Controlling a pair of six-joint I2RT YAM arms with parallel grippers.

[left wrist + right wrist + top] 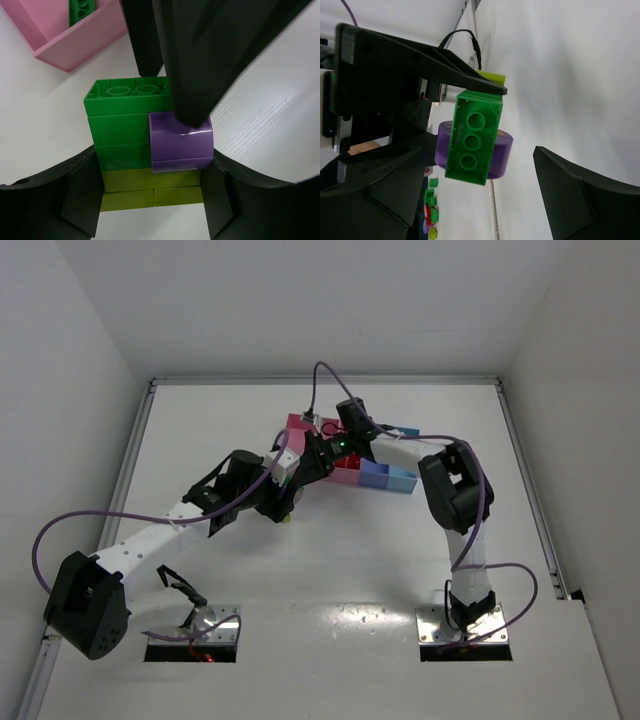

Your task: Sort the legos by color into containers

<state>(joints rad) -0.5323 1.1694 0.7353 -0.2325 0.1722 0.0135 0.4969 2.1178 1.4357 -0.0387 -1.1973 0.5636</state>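
My left gripper [152,200] is shut on a stack of legos: yellow-green bricks [150,187] at the bottom, green bricks [120,125] above, and a round purple brick [180,142] on one side. In the top view it [288,498] holds the stack just in front of the containers [375,476]. My right gripper [481,150] is open, and its jaws straddle the stack's green end [472,137] and the purple piece [502,150]. Neither of its fingers [200,60] touches the purple brick. A pink bin [75,47] holds a green brick [82,11].
The bin row runs from the wide pink bin [297,425] to the light blue bin [402,481], with red pieces [345,476] in the middle. Small loose bricks [431,210] show far off in the right wrist view. The two arms cross closely over the table's middle.
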